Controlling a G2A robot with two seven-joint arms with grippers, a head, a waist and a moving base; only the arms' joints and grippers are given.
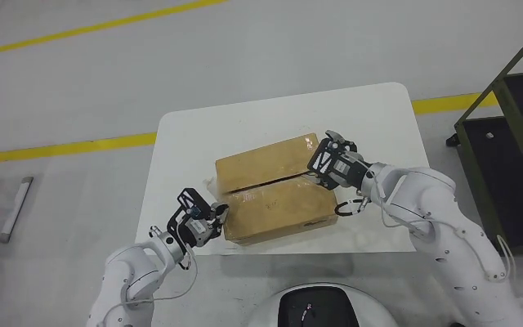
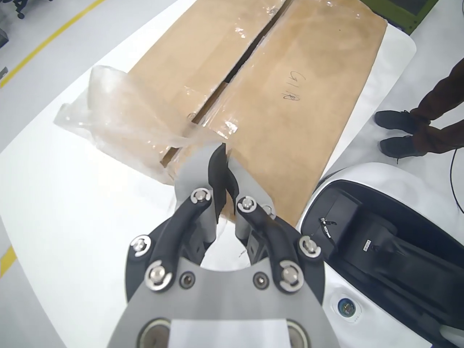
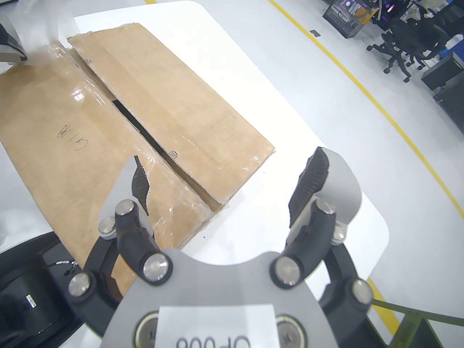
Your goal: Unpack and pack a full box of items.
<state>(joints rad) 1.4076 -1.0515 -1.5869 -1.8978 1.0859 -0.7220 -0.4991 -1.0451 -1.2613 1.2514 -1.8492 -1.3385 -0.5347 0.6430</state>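
Top view overhead on the whole table (image 1: 376, 106), left wrist view close at the box (image 2: 308, 110) end by the table's left edge, right wrist view facing back from the opposite end, both sharing the clear film (image 2: 119, 110).

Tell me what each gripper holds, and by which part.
The left gripper is shut on the peeled clear tape, pinching it close to the box seam. The right gripper is open and holds nothing.

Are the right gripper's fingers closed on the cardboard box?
No, the right gripper is open, its fingers wide apart by the cardboard box, gripping nothing.
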